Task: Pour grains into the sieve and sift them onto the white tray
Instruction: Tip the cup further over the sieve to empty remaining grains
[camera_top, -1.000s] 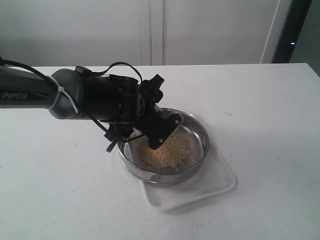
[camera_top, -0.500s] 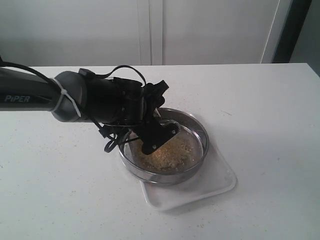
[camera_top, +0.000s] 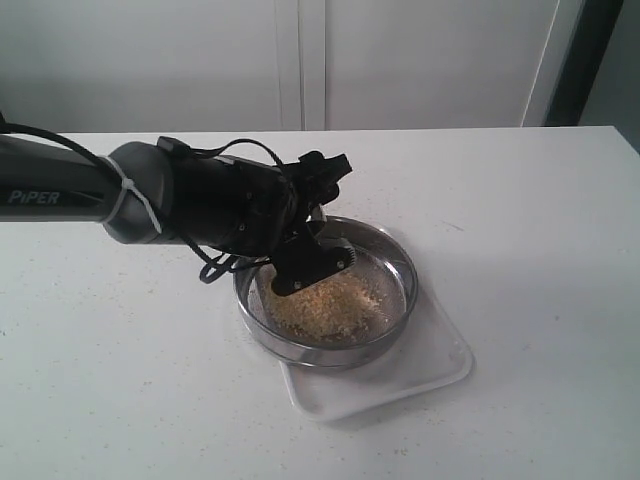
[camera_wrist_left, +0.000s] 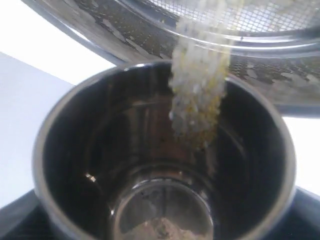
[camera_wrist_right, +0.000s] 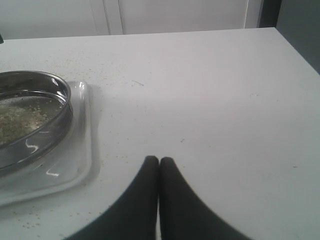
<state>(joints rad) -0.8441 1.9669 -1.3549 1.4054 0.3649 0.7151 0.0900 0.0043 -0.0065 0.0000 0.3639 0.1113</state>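
Note:
The sieve (camera_top: 396, 262) sits on the white tray (camera_top: 442, 366) with a heap of yellow and pale grains (camera_top: 328, 306) on its mesh. My left gripper (camera_top: 311, 264) hangs over the sieve's left half, shut on a steel cup that the exterior view mostly hides. In the left wrist view the cup (camera_wrist_left: 100, 165) is tipped, and a stream of grains (camera_wrist_left: 197, 95) runs over its rim toward the sieve (camera_wrist_left: 280, 47); a little pale meal lies at its bottom. My right gripper (camera_wrist_right: 159, 163) is shut and empty, low over the table to the right of the tray (camera_wrist_right: 82, 150).
The white table (camera_top: 520, 230) carries scattered stray grains around the tray. White cabinet doors (camera_top: 300, 60) stand behind the table's far edge. The left arm's black body and cables (camera_top: 200, 200) stretch in from the left.
The left wrist has rolled further and shifted a little left and up over the sieve, tipping the cup more. The sieve and tray have not moved.

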